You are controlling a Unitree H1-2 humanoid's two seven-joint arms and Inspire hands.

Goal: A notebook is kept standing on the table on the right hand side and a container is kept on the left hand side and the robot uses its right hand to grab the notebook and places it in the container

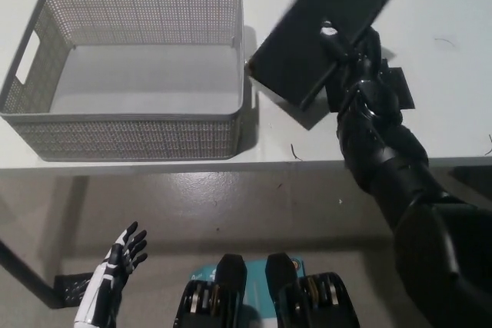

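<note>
A black notebook [311, 36] hangs closed and tilted above the table, its lower left corner close to the right rim of the grey mesh container [131, 137]. My black right hand [355, 61] is shut on the notebook's right edge, thumb on top. The container stands on the left half of the white table and holds nothing. My white left hand [115, 266] rests low at the lower left, below the table edge, fingers spread and holding nothing.
The white table [438, 128] runs across the top, its front edge at about mid-picture. Small dark marks lie on the tabletop near the front edge and at the far right. Grey floor shows below.
</note>
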